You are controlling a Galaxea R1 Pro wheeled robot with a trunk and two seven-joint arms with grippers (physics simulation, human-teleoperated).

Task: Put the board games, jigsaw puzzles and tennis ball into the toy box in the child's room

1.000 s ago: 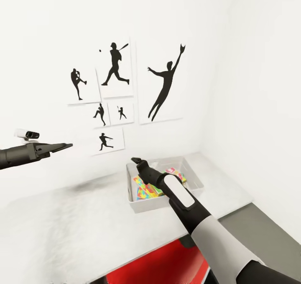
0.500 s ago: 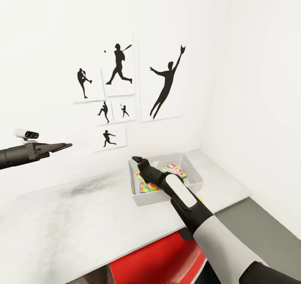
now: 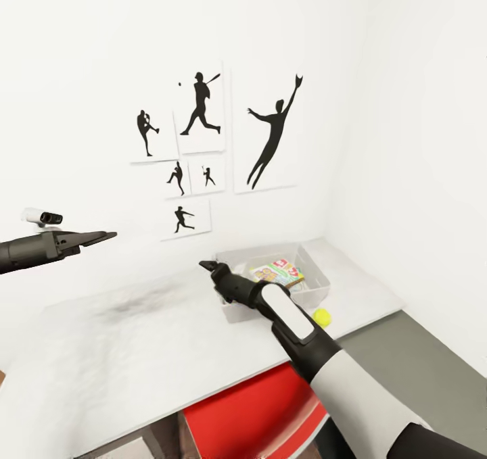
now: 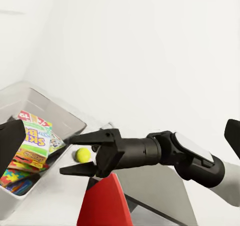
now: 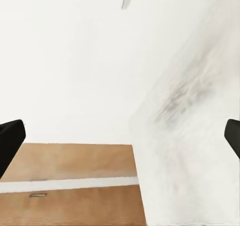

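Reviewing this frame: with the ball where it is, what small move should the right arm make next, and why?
Probably swing the right gripper toward the tennis ball and lower over it. The ball sits on the table just outside the toy box, which already holds games and puzzles, and the gripper looks open and empty.

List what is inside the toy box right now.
The toy box holds a white-red-yellow board game on top, leaning over colourful jigsaw puzzles. Anything beneath them is covered. The tennis ball lies outside, on the table.
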